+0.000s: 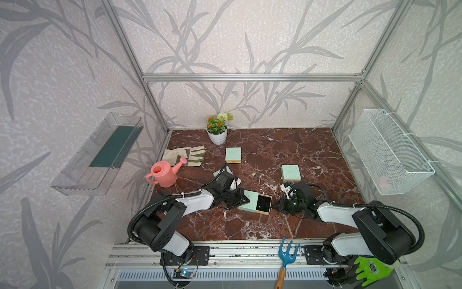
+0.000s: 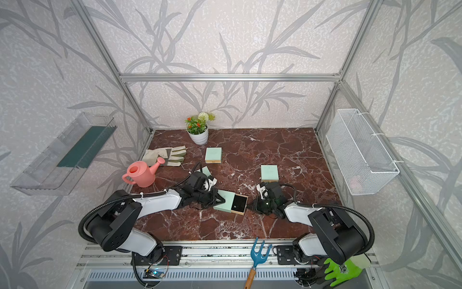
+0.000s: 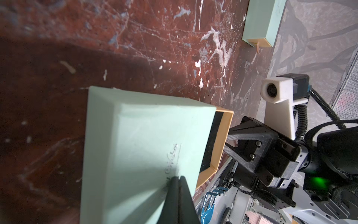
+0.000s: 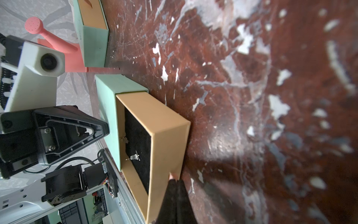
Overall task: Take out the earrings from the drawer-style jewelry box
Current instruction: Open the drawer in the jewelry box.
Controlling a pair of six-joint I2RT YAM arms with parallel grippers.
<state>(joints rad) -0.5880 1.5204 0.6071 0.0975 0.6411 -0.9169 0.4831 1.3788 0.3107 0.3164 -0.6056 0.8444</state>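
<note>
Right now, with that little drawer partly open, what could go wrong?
The right tool pinches the pull tab; a hard tug might slide the drawer right out and jolt the earrings. The left tool only presses shut tips on the mint-green sleeve, so it may slip.

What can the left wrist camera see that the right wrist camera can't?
Only the left wrist view shows the writing on the mint-green sleeve and the blue rake. Only the right wrist view shows the earrings on the black lining and the pink watering can. Both show the pulled-out tan drawer and the marble table.
</note>
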